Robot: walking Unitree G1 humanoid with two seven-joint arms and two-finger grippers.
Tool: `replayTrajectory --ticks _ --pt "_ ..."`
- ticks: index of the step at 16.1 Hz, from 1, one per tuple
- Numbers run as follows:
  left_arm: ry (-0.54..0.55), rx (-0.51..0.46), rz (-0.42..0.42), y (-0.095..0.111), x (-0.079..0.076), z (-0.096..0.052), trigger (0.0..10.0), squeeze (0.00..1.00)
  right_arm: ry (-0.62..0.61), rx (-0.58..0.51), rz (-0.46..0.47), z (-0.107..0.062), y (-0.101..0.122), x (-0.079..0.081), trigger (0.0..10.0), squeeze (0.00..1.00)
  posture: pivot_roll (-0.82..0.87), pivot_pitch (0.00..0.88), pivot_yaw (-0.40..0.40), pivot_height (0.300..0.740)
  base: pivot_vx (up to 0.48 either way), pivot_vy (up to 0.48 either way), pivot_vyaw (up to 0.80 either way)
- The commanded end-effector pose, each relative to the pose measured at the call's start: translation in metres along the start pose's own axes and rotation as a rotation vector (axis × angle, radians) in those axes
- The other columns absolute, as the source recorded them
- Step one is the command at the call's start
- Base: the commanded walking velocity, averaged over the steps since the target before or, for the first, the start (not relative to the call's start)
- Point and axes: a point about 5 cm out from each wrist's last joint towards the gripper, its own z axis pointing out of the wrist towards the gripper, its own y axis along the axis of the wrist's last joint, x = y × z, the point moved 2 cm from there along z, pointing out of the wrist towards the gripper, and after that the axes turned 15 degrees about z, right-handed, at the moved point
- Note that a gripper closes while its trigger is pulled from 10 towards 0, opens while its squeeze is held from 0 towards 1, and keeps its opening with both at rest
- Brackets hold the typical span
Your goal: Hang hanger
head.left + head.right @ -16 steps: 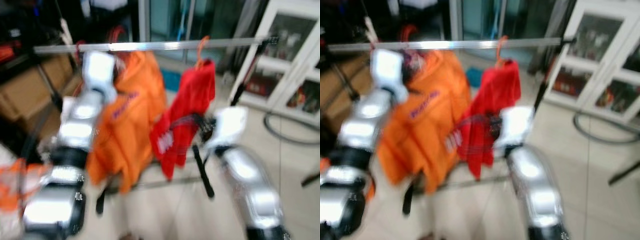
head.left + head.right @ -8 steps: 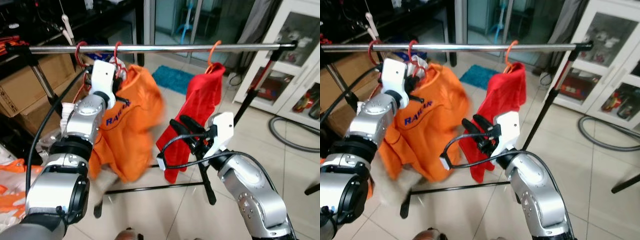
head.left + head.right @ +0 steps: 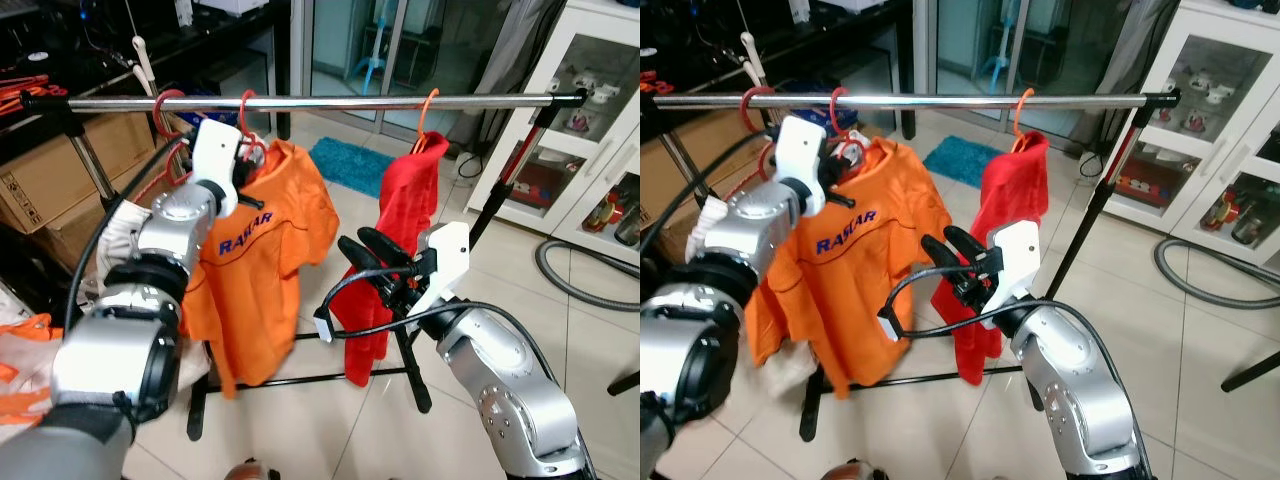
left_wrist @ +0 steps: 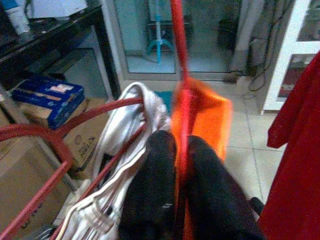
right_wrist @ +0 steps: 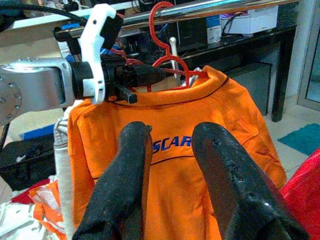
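Left eye view: a chrome clothes rail (image 3: 330, 101) runs across the scene on black stands. The red hanger (image 3: 245, 125) carrying the orange T-shirt (image 3: 262, 265) has its hook over the rail, toward the rail's left part. The left gripper (image 3: 244, 158) is raised to the hanger's neck, just under the rail, at the shirt's collar. Farther along the rail a red garment (image 3: 400, 240) hangs from an orange hanger (image 3: 428, 108). The right gripper (image 3: 368, 255) is held in front of the red garment, lower than the rail, its two black fingers pointing toward the orange shirt. Cardboard boxes (image 3: 60, 180) sit behind the rail on the left, a white glass-door cabinet (image 3: 590, 110) on the right, and a blue mat (image 3: 350, 165) lies on the tiled floor.

Right eye view: the same arrangement; another red hanger (image 3: 755, 100) hooks the rail beside the left arm, and a grey hose (image 3: 1220, 285) curls on the floor by the cabinet.

Left wrist view: the jaws are closed on the hanger, its red stem rising between the two black fingers (image 4: 150, 190). A white garment (image 4: 130, 150) on a neighbouring red hanger sits just beside them.

Right wrist view: the jaws stand apart and hold nothing; between and beyond the fingers (image 5: 125, 175) the orange shirt hangs from the rail, with the left gripper at its collar.
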Motion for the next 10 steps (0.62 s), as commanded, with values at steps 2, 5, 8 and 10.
replayTrajectory --ticks 2,5,8,10 --pt "0.023 -0.018 -0.014 0.005 0.004 0.001 10.0 1.0 0.004 -0.01 -0.021 0.003 0.006 0.002 10.0 0.0 0.0 0.012 0.0 0.74 0.0 0.0 0.0" --pt "0.056 -0.132 -0.034 0.021 0.007 -0.001 10.0 1.0 -0.019 -0.05 -0.018 0.004 0.011 -0.001 10.0 0.0 0.0 0.014 0.004 0.74 0.0 0.0 0.0" --pt "0.211 -0.287 -0.045 0.02 0.003 -0.046 10.0 0.0 -0.145 -0.136 0.012 -0.006 0.018 -0.013 10.0 0.0 0.0 0.015 0.016 0.74 0.0 0.0 0.0" --pt "0.32 -0.28 -0.015 0.013 -0.008 -0.078 10.0 0.0 -0.21 -0.132 0.0 -0.012 0.016 -0.021 10.0 0.0 0.0 0.013 0.008 0.74 0.0 0.0 0.0"
